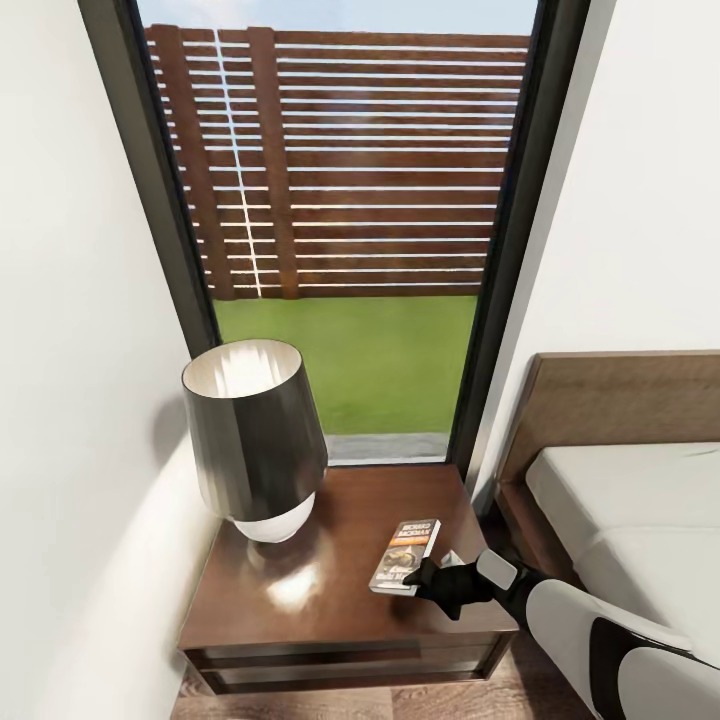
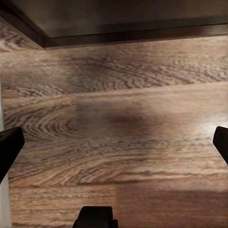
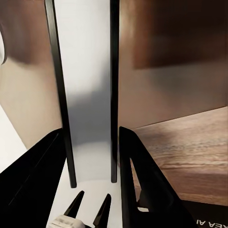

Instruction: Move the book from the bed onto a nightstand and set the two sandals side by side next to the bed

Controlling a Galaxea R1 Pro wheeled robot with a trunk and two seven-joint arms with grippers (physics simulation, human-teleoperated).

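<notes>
The book [image 1: 406, 556] is held on edge at the nightstand [image 1: 340, 600], near its front right corner, clear of the lamp [image 1: 255, 440]. The right claw [image 1: 425, 578] has the book between its fingers. The left claw [image 2: 114, 142] gapes wide over bare floor [image 2: 114, 95].

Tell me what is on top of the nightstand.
On the nightstand stands a lamp with a dark shade. Nearer the bed, the right gripper holds the book on edge between its fingers.
</notes>
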